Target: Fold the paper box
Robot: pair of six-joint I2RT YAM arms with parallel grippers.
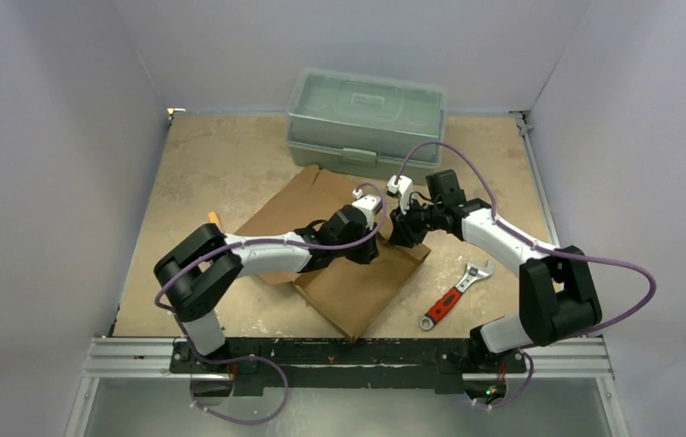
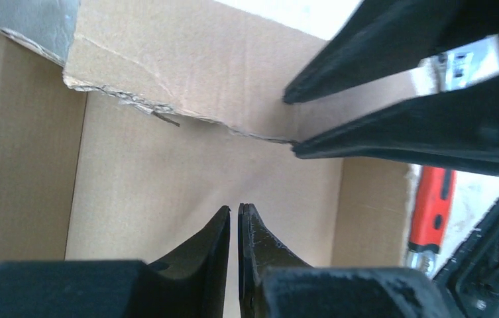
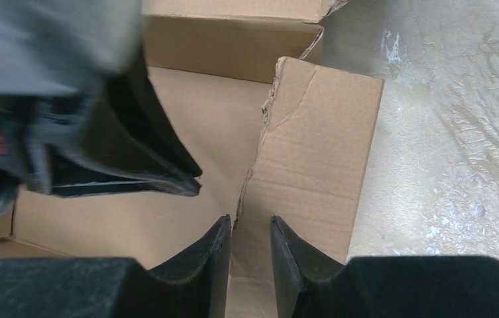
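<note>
Left hand (image 2: 234,211) clenched, empty; right hand (image 3: 250,224) parted astride flap (image 3: 319,146) of paper box (image 3: 134,225); contact unclear.

— Overhead?
— Fixed above and behind the arm bases, looking down and forward, far enough to take in the whole table (image 1: 230,164).
— Wrists?
— Close in, aimed into the paper box (image 1: 357,291). From the left, facing the right gripper (image 2: 289,126) and wrench (image 2: 432,205); from the right, facing the left gripper (image 3: 198,184).
— Shared?
— The box's inside.
</note>
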